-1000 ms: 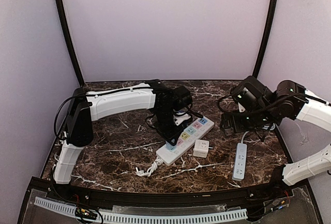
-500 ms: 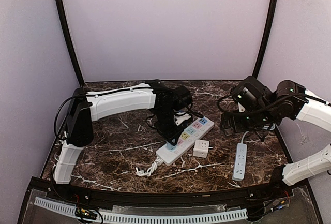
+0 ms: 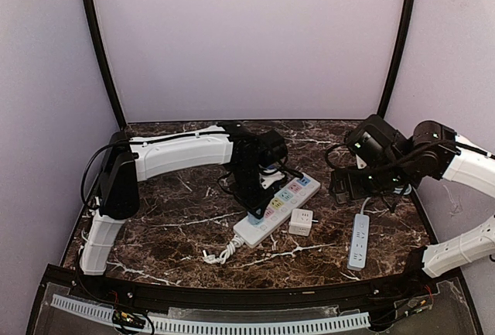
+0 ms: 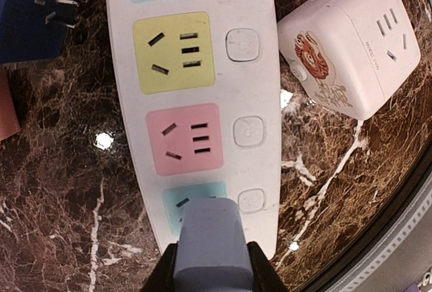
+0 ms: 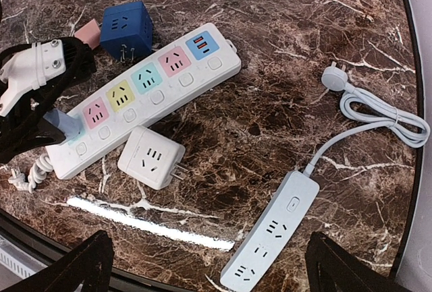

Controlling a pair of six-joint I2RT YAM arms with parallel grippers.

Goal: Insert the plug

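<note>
A white power strip (image 4: 260,69) with several coloured sockets lies mid-table; it also shows in the top view (image 3: 288,198) and the right wrist view (image 5: 145,93). My left gripper (image 4: 210,275) is shut on a grey-blue plug (image 4: 209,241). It holds the plug over the teal socket (image 4: 174,201) at the strip's near end. The plug covers most of that socket, and one slot still shows at its left. I cannot tell whether the prongs are in. My right gripper (image 5: 210,272) is open and empty, raised above the table's right side (image 3: 344,184).
A white cube adapter (image 4: 344,42) lies just right of the strip (image 3: 301,222). A dark blue cube adapter (image 5: 126,29) and a pink item sit behind the strip. A pale blue strip (image 5: 270,235) with its coiled cord and plug (image 5: 332,73) lies to the right.
The left wrist is still over the strip's near end. The right arm has not moved.
</note>
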